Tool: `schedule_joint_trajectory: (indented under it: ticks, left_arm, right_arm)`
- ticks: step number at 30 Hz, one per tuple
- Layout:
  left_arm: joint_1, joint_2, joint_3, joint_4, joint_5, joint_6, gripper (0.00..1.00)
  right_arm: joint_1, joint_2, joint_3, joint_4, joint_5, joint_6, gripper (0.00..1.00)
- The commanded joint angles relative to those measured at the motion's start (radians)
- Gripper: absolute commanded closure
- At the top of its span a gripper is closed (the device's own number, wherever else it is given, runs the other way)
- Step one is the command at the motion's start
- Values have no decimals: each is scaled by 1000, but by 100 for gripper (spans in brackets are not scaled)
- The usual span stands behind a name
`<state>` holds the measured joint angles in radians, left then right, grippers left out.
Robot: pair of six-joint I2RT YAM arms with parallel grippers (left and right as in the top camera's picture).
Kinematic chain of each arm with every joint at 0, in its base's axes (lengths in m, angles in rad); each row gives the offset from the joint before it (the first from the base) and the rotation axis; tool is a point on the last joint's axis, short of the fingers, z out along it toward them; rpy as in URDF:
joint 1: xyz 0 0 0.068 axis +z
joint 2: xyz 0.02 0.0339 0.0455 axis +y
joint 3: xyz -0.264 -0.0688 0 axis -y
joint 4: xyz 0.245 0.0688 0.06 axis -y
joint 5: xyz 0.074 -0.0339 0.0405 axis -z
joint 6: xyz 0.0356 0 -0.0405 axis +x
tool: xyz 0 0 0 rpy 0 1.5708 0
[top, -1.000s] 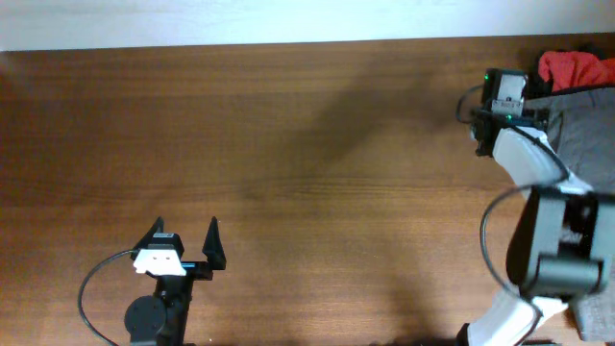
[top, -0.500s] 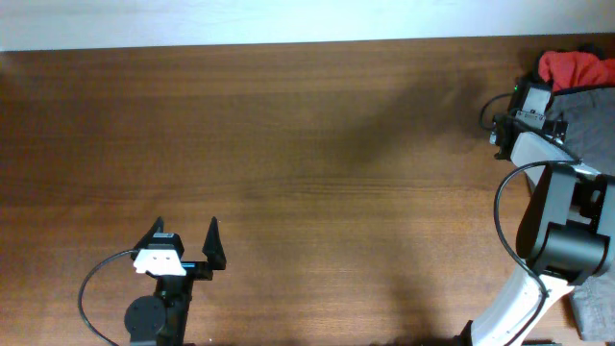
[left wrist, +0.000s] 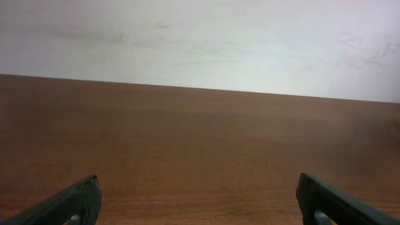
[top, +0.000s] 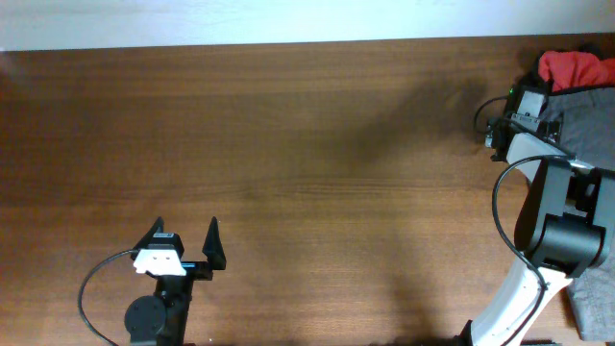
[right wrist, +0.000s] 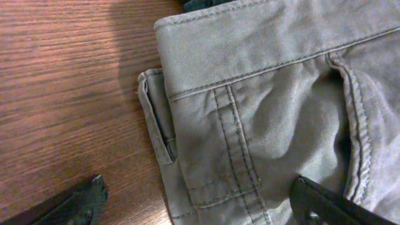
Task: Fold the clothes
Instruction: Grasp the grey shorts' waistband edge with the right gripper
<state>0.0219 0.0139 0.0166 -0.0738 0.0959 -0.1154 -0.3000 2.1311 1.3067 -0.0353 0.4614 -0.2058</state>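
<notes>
Right gripper (right wrist: 197,197) has slid rightward since a second ago and is now at the clothes; grey shorts (right wrist: 269,106) lie wrinkled at the far right edge of the table (top: 288,144), with waistband, belt loop and stitched seams showing and a small flap sticking out at the left corner; red garment (top: 575,67) bunched just behind them; right fingers spread wide, one over bare wood, one over grey fabric, pinching nothing; left gripper (top: 184,234) well apart at near left, jaws spread, nothing between them

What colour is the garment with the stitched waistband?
Grey shorts, clearest in the right wrist view.
</notes>
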Motion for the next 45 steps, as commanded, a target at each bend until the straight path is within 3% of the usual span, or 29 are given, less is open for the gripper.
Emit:
schedule_joint_trajectory:
  ticks: [1, 18, 21, 24, 26, 28, 34, 37, 45]
  left_arm:
    - [-4, -8, -8, 2, -7, 16, 1]
    - [-4, -8, -8, 2, -7, 16, 1]
    - [-4, -8, -8, 2, -7, 16, 1]
    - [-4, -8, -8, 2, -7, 16, 1]
    - [-4, -8, -8, 2, -7, 16, 1]
    - [-4, -8, -8, 2, -7, 16, 1]
    - [-4, -8, -8, 2, -7, 16, 1]
    - [-4, -8, -8, 2, -7, 16, 1]
    - [-4, -8, -8, 2, -7, 16, 1]
  right_arm:
    - [-3, 19, 12, 7, 33, -4, 6]
    - [-29, 80, 12, 22, 97, -23, 7]
    - [-31, 84, 12, 26, 124, -26, 11]
    - [-31, 84, 12, 33, 124, -26, 19]
    - [-31, 84, 12, 32, 124, -26, 30]
    - [-30, 84, 12, 32, 124, -26, 48]
    - [-24, 82, 13, 32, 151, -25, 70]
    - [0, 61, 13, 28, 206, -21, 96]
    - [28, -60, 14, -19, 206, 94, 96]
